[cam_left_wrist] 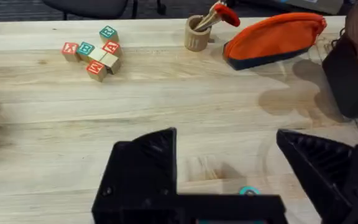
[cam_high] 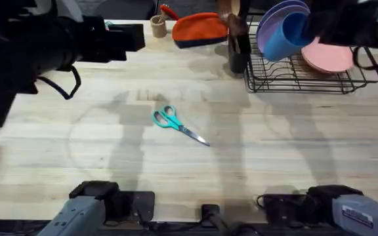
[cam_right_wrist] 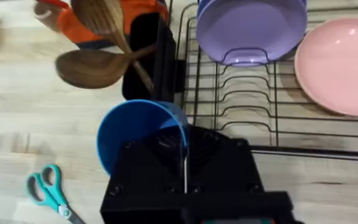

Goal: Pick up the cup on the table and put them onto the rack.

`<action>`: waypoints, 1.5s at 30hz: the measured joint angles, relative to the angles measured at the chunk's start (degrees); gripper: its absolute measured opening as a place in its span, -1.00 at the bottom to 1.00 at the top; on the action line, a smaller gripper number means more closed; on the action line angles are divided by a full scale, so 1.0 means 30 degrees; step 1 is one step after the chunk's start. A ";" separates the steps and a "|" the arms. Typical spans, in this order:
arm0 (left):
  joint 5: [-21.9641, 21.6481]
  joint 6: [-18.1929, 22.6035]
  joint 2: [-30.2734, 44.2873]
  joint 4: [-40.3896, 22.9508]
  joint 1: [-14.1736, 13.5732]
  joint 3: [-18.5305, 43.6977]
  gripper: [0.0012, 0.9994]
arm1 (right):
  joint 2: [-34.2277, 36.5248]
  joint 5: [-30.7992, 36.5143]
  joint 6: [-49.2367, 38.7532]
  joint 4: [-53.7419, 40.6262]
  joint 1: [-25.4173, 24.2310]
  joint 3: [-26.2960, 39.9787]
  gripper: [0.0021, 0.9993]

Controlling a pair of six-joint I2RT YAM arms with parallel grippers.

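The right claw (cam_right_wrist: 185, 163) is clamped on the rim of the blue cup (cam_high: 286, 35), held in the air at the near-left corner of the rack (cam_high: 307, 77), just in front of the purple plates (cam_high: 274, 16). A pink plate (cam_high: 330, 58) lies to their right, and a dark holder (cam_high: 238, 49) stands just off the rack's left edge. The left claw (cam_left_wrist: 229, 180) hangs with fingers apart over bare worktop (cam_high: 274, 144). Scissors (cam_high: 176, 123) lie mid-worktop, well apart from the rack.

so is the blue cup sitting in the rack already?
No. In the overhead view the cup is held up by the right gripper above the rack, not set down.
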 joint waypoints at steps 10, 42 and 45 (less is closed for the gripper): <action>0.0000 -0.0001 0.0000 0.0000 0.0000 0.0000 0.99 | 0.2789 0.0000 0.0000 0.0000 0.0000 0.0000 -0.94; 0.0000 -0.0005 0.0000 0.0000 0.0000 0.0000 0.99 | 0.6742 0.0141 0.0007 0.0464 -0.0270 0.0085 -0.94; 0.0000 -0.0002 0.0005 0.0000 0.0000 0.0000 0.99 | 0.7093 0.0146 0.0007 0.0512 -0.0335 0.0275 -0.94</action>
